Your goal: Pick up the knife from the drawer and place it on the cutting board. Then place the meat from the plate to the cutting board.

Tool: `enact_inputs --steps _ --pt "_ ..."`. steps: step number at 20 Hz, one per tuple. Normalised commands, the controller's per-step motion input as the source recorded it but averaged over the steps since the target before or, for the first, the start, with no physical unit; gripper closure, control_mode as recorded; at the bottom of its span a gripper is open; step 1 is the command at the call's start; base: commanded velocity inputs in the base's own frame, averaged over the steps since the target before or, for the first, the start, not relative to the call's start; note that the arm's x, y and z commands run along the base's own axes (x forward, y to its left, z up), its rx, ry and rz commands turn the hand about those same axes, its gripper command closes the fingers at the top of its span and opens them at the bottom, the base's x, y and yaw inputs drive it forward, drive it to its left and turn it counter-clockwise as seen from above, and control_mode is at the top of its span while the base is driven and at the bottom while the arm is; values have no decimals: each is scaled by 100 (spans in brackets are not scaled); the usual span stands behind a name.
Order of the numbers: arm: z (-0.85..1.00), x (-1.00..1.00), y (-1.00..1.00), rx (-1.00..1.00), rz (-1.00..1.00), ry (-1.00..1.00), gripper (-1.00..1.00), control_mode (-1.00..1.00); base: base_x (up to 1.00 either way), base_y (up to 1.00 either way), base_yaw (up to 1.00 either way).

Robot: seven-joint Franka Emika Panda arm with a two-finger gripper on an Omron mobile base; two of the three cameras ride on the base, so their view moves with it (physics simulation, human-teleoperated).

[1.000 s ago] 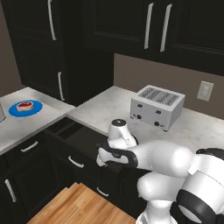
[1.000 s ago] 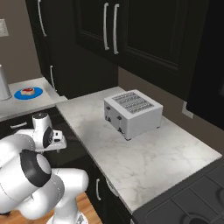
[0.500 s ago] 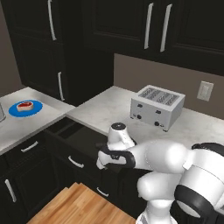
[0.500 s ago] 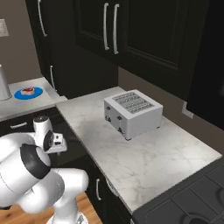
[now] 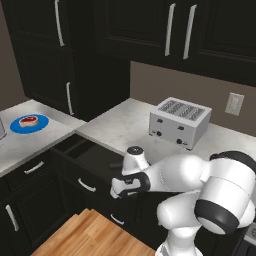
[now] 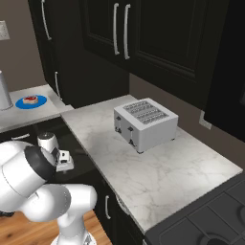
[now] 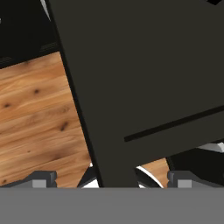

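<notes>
Pincer point(image 7: 111, 181) hung jaws-apart right in front of the open drawer point(image 5: 92, 155), presumably lining up on the knife point(image 7: 173, 124) lying flat inside it, while the meat point(image 5: 28, 120) waited on its blue plate point(image 5: 42, 125) over on the table point(image 5: 30, 142).

The drawer point(image 5: 87, 152) stands pulled out below the counter point(image 5: 125, 125) edge, in front and to the left of the toaster point(image 5: 180, 121). Farther left of the toaster, on the side counter point(image 5: 30, 142), the plate point(image 5: 29, 124) carries the meat point(image 5: 28, 120).
</notes>
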Motion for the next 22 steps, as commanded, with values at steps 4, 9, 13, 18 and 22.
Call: enact_inputs --steps 4,9,13,18,22 --pt "-21 2 6 0 2 -2 -100 -100 0 0 0" --pt "-20 3 9 0 3 -1 -100 -100 0 0 0" --pt "-17 0 17 0 4 0 -100 -100 0 0 0" --pt "-7 0 38 0 3 0 -100 -100 0 0 0" --pt "-1 -1 64 0 1 -1 -100 -100 0 0 0"
